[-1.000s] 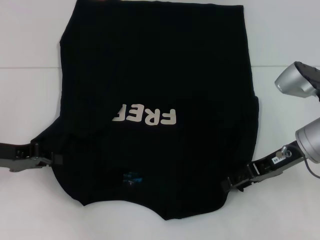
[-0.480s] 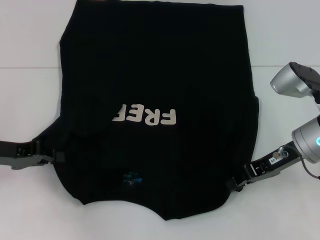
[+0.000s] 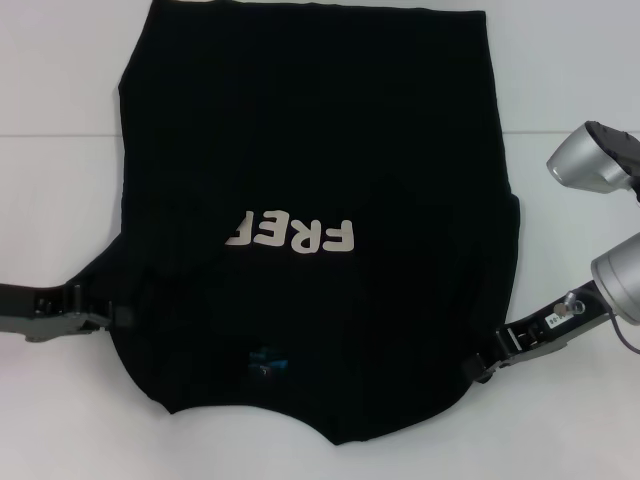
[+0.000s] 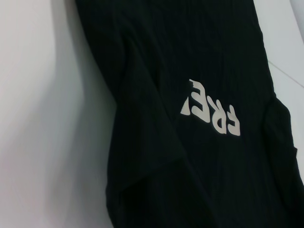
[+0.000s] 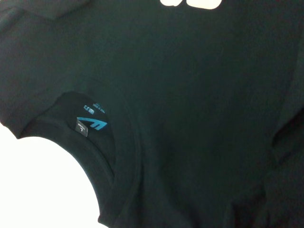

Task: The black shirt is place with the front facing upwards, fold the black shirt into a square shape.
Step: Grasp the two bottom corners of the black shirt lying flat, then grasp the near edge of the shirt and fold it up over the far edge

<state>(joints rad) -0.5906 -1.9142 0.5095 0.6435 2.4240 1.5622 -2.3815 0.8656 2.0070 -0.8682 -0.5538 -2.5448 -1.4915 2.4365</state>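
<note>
Shirt (image 3: 310, 130) lies collar-near, long axis twelve-to-six. Left gripper (image 3: 108, 318) touches its nine-o'clock edge, right gripper (image 3: 482, 366) its four-o'clock edge; whether either clamps cloth, I cannot tell.

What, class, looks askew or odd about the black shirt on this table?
The black shirt lies uneven: both sleeves are folded inward, hiding part of the lettering, and the near edge is curved. Left tool and right tool meet its sides.
</note>
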